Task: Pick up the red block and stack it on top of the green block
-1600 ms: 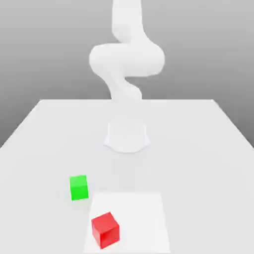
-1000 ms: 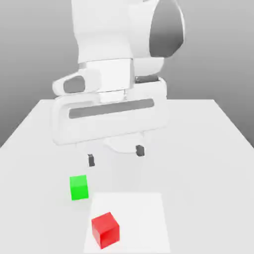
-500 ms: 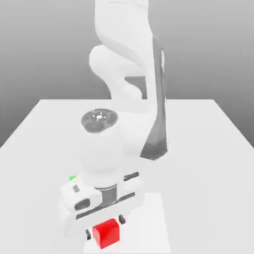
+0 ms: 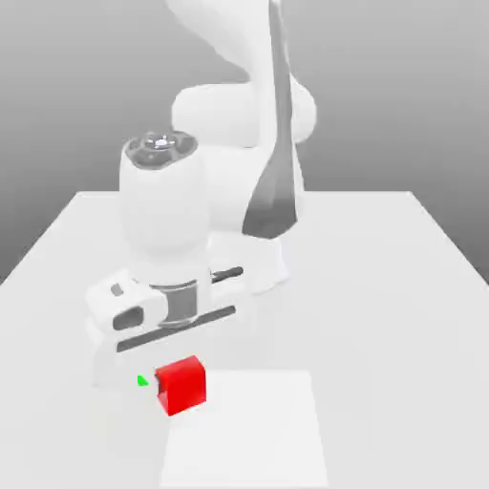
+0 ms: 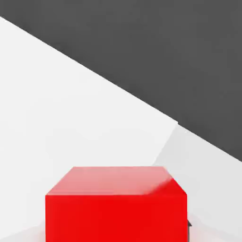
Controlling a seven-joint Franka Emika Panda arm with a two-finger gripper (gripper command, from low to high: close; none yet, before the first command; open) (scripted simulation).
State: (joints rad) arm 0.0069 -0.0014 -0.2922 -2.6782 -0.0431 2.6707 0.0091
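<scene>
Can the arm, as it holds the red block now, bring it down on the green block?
Probably yes. The gripper is shut on the red block, which sits right beside the green block. The hand hides most of the green block, so its top cannot be checked.
</scene>
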